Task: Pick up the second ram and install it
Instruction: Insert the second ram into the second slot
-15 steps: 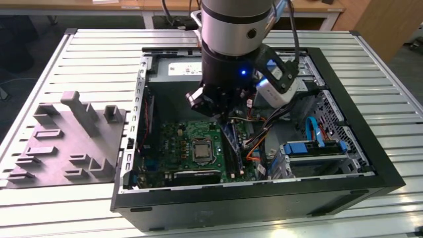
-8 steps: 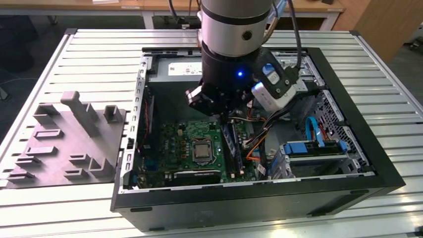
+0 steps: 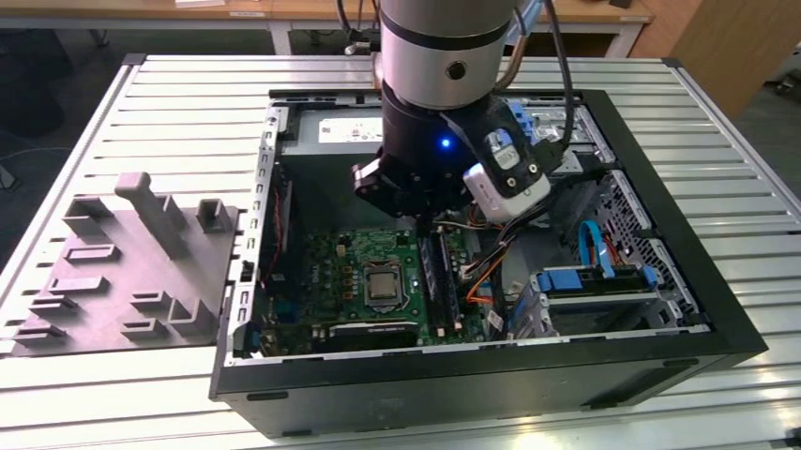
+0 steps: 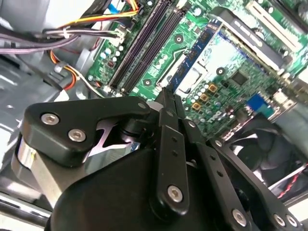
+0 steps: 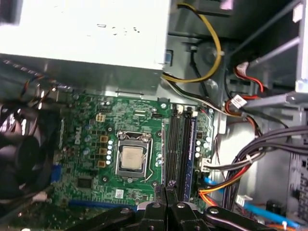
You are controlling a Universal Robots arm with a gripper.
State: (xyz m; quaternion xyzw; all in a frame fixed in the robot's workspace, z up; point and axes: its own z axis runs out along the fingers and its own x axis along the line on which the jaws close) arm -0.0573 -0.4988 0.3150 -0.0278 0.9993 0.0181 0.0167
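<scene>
Grey tray (image 3: 126,272) sits at the exterior view's left, beside the open computer case (image 3: 726,328). Above the green board (image 3: 344,272) the second ram (image 3: 437,272) is held in the gripper (image 3: 426,217), whose fingers (image 4: 168,144) are pressed together.

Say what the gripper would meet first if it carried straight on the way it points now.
Probably the green motherboard, at or just beside one end of its long black memory slots. The gripper points down at that spot; depth is unclear.
</scene>
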